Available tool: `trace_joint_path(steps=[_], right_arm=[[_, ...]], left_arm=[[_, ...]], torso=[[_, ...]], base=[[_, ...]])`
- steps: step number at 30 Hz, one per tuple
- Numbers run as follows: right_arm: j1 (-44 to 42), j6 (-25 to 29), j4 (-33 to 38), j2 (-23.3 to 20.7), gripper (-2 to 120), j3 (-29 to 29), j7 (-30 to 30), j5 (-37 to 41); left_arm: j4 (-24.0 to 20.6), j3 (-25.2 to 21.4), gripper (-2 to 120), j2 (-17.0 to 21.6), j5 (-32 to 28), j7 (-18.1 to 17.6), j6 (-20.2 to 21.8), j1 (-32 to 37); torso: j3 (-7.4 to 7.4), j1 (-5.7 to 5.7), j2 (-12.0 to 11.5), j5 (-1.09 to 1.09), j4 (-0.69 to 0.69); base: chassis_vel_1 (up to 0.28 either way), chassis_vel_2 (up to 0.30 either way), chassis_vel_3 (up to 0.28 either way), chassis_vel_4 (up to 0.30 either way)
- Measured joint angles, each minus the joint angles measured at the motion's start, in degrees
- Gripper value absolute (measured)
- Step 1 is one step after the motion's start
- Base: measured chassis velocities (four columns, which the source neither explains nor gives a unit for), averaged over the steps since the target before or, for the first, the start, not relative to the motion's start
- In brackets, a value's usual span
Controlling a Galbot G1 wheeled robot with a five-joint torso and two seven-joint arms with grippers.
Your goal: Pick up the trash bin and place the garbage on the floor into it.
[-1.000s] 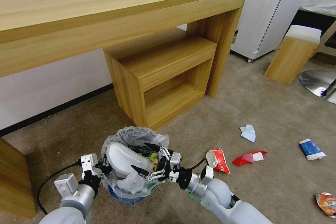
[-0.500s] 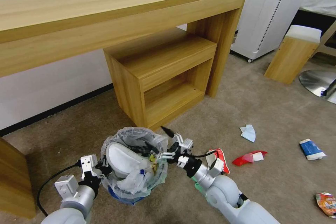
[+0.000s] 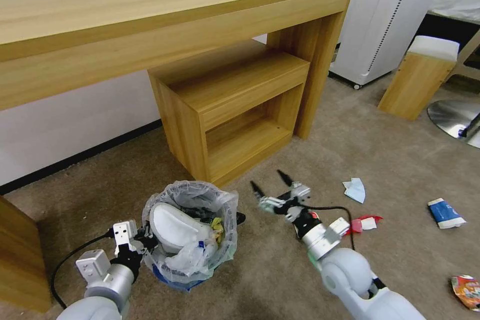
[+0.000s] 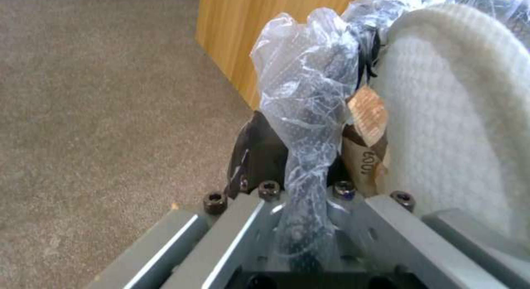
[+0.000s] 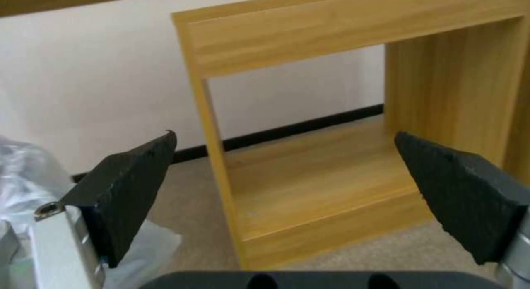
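A: Head view first: we are looking at the wooden desk (image 3: 165, 25) with its open shelf unit (image 3: 235, 110), and the trash bin (image 3: 192, 232) is sitting on the carpet just in front of that unit, already holding a white slipper (image 3: 172, 222).

B: Our left gripper (image 3: 137, 245) is pinching the bin's rim; in the left wrist view its fingers are pressing together on the plastic liner (image 4: 306, 115) and the mesh behind it.

A: Our right gripper (image 3: 272, 185) is hovering beside the bin, on the side away from the left arm. Its black fingertips (image 5: 130, 185) are standing wide apart with nothing between them.

B: So we are judging this as the gap between two pieces of litter: one drop made, the next pick not begun. Beyond the bin on that same side we are seeing the red wrapper (image 3: 362, 223), the light-blue mask (image 3: 355, 189), a blue-white packet (image 3: 444, 212) and a crumpled orange snack wrapper.

A: Nearest is a red paper cup. It is lying on its side, so the next move probably calls for a low approach with spread fingers closing right at the carpet.
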Motion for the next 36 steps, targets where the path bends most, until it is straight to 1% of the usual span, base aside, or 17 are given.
trace_joint_path(steps=[1, 2, 3, 4, 7, 8, 11, 12, 14, 16, 17, 18, 22, 29, 36], right_arm=[[-1.09, -3.98, 0.46, -0.23, 100, 1.93, 3.79, -1.7], [-1.85, -6.74, 0.81, -0.4, 100, 2.94, 6.3, -2.59], [-2.29, -8.86, 1.34, -0.4, 100, 3.44, 8.39, -2.99], [-2.29, -8.86, 1.34, -0.4, 100, 3.44, 8.39, -2.99], [-3.48, -15.62, 3.24, -0.39, 100, 4.28, 14.18, -3.67], [-3.48, -15.62, 3.24, -0.39, 100, 4.28, 14.18, -3.67], [-3.88, -20.06, 3.86, -0.36, 100, 4.94, 16.69, -5.22], [-3.88, -20.06, 3.86, -0.36, 100, 4.94, 16.69, -5.22], [-4.18, -23.08, 3.92, -0.63, 100, 5.31, 17.91, -6.3], [-4.45, -24.75, 3.79, -0.94, 100, 5.34, 18.54, -7.54], [-4.45, -24.75, 3.79, -0.94, 100, 5.34, 18.54, -7.54], [-4.58, -26.07, 3.59, -1.09, 100, 5.28, 19.07, -7.83], [-4.73, -27.62, 2.32, -1.25, 100, 4.38, 19.99, -8.49], [-4.51, -29.18, -0.74, -0.97, 100, 2.76, 20.56, -8.94], [-3.89, -30.59, -3.4, -1.44, 100, 1.38, 19.37, -8.91]], left_arm=[[0.0, -0.23, 1, 0.14, -0.2, 0.03, -0.01, -0.02], [0.0, -0.35, 1, 0.28, -0.3, 0.02, -0.02, -0.07], [0.0, -0.42, 1, 0.37, -0.4, 0.02, -0.02, -0.08], [0.0, -0.42, 1, 0.37, -0.4, 0.02, -0.02, -0.08], [0.0, -0.61, 1, 0.61, -0.74, 0.03, -0.05, -0.13], [0.0, -0.61, 1, 0.61, -0.74, 0.03, -0.05, -0.13], [0.33, -0.73, 1, 0.76, -0.82, 0.02, -0.27, -0.3], [0.33, -0.73, 1, 0.76, -0.82, 0.02, -0.27, -0.3], [0.73, -0.73, 1, 0.87, -0.84, 0.02, -0.48, -0.39], [0.96, -0.7, 1, 0.96, -0.84, 0.04, -0.6, -0.52], [0.96, -0.7, 1, 0.96, -0.84, 0.04, -0.6, -0.52], [1.13, -0.67, 1, 1.01, -0.86, 0.07, -0.65, -0.64], [1.41, -0.6, 1, 1.2, -0.92, 0.11, -0.71, -0.91], [1.56, -0.45, 1, 1.22, -1.03, 0.14, -0.78, -1.1], [1.56, -0.47, 1, 1.2, -1.13, 0.17, -0.78, -1.25]], torso=[[0.0, 0.0, 0.0, 0.0, 0.02], [0.0, 0.0, 0.0, -0.03, 0.0], [0.0, 0.0, 0.0, 0.01, 0.0], [0.0, 0.0, 0.0, 0.01, 0.0], [0.0, 0.0, 0.0, -0.01, 0.0], [0.0, 0.0, 0.0, -0.01, 0.0], [0.0, 0.0, 0.0, 0.0, 0.01], [0.0, 0.0, 0.0, 0.0, 0.01], [0.0, 0.0, 0.0, -0.01, 0.01], [0.0, 0.0, 0.0, 0.0, 0.01], [0.0, 0.0, 0.0, 0.0, 0.01], [0.0, 0.0, 0.0, 0.0, 0.01], [0.0, 0.0, 0.0, 0.0, 0.0], [0.0, 0.0, 0.0, -0.01, 0.0], [0.0, 0.0, 0.0, 0.0, 0.0]], base=[[0.0, 0.0, 0.0, 0.0], [0.0, 0.0, 0.0, 0.0], [0.0, 0.0, 0.0, 0.0], [0.0, 0.0, 0.0, 0.0], [0.0, 0.0, 0.0, 0.0], [0.0, 0.0, 0.0, 0.0], [0.0, 0.0, 0.0, 0.0], [0.0, 0.0, 0.0, 0.0], [0.0, 0.0, 0.0, 0.0], [0.0, 0.0, 0.0, 0.0], [0.0, 0.0, 0.0, 0.0], [0.0, 0.0, 0.0, 0.0], [0.0, 0.0, 0.0, 0.0], [0.0, 0.0, 0.0, 0.0], [0.0, 0.0, 0.0, 0.0]])
